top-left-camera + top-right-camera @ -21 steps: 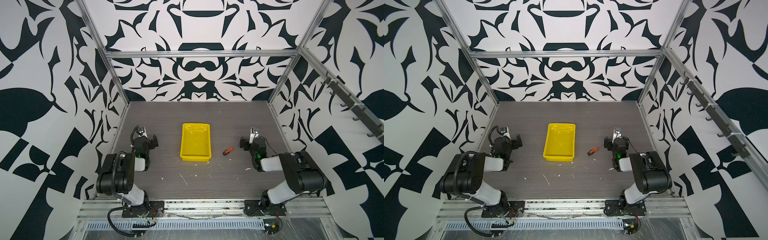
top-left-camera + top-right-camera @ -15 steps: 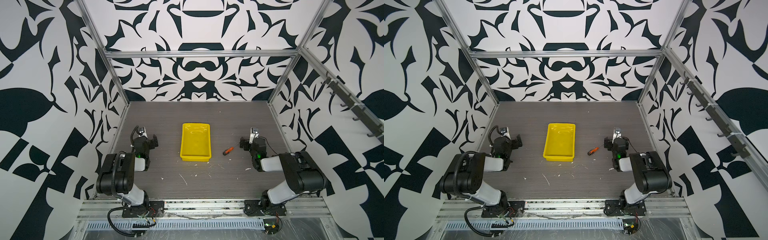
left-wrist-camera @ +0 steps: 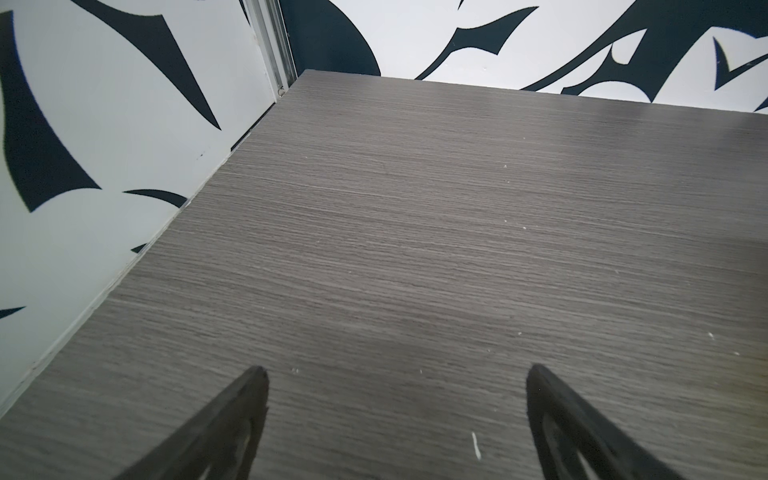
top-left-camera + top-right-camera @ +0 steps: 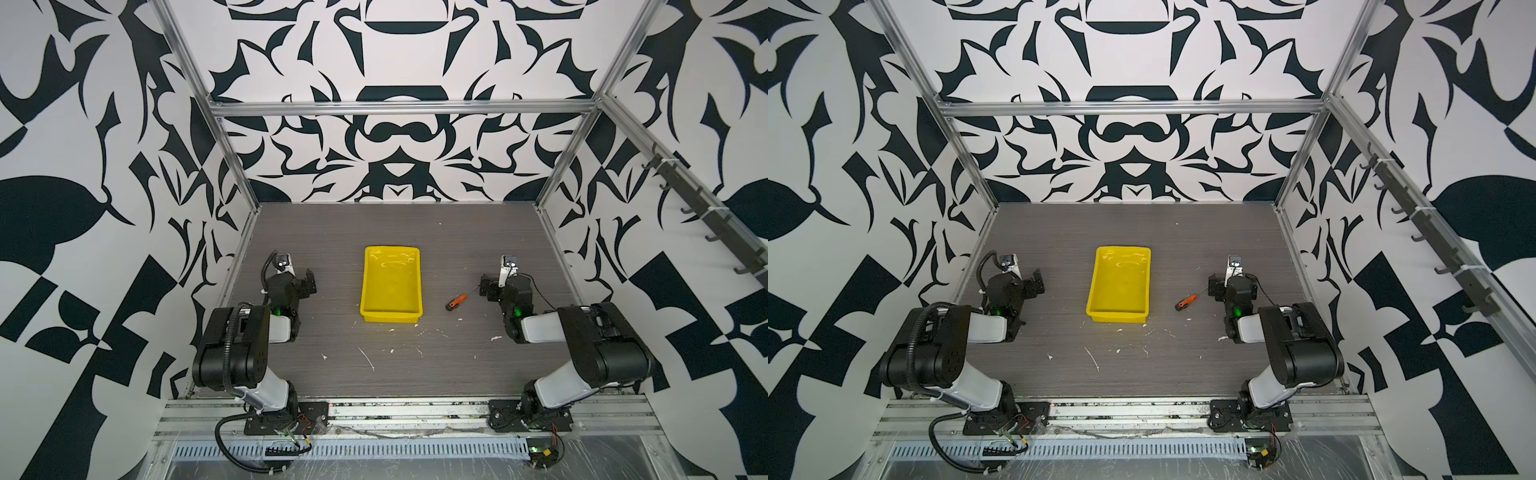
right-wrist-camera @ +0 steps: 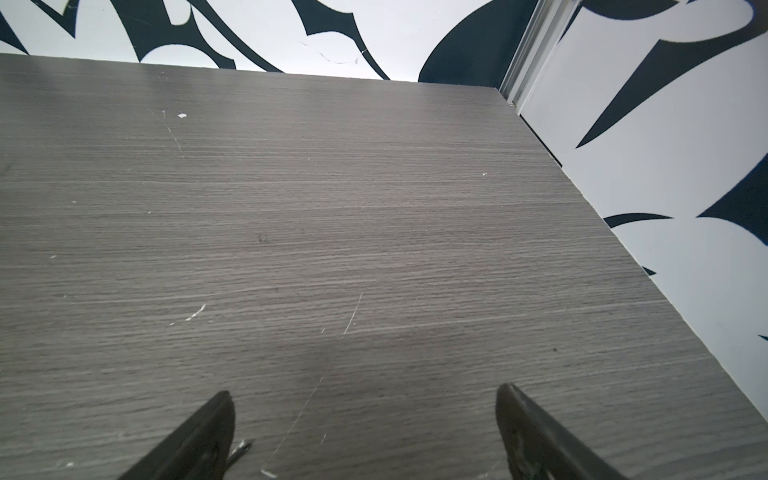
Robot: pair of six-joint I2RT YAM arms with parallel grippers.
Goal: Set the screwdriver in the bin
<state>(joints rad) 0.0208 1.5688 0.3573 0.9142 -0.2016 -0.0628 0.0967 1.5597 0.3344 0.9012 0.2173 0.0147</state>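
Note:
The screwdriver (image 4: 457,300) (image 4: 1188,301), orange-handled with a black butt, lies on the grey table to the right of the bin in both top views. Its thin shaft points toward my right gripper (image 4: 505,282) (image 4: 1233,282). In the right wrist view only the metal tip (image 5: 241,449) shows, beside one finger of the open right gripper (image 5: 365,390). The yellow bin (image 4: 390,291) (image 4: 1119,291) stands empty mid-table. My left gripper (image 4: 291,279) (image 4: 1016,279) (image 3: 397,370) rests open near the left wall, over bare table.
White scraps (image 4: 368,359) are scattered on the table in front of the bin. Patterned walls and aluminium posts (image 4: 557,183) close in the table on three sides. A metal rail (image 4: 407,409) runs along the front edge.

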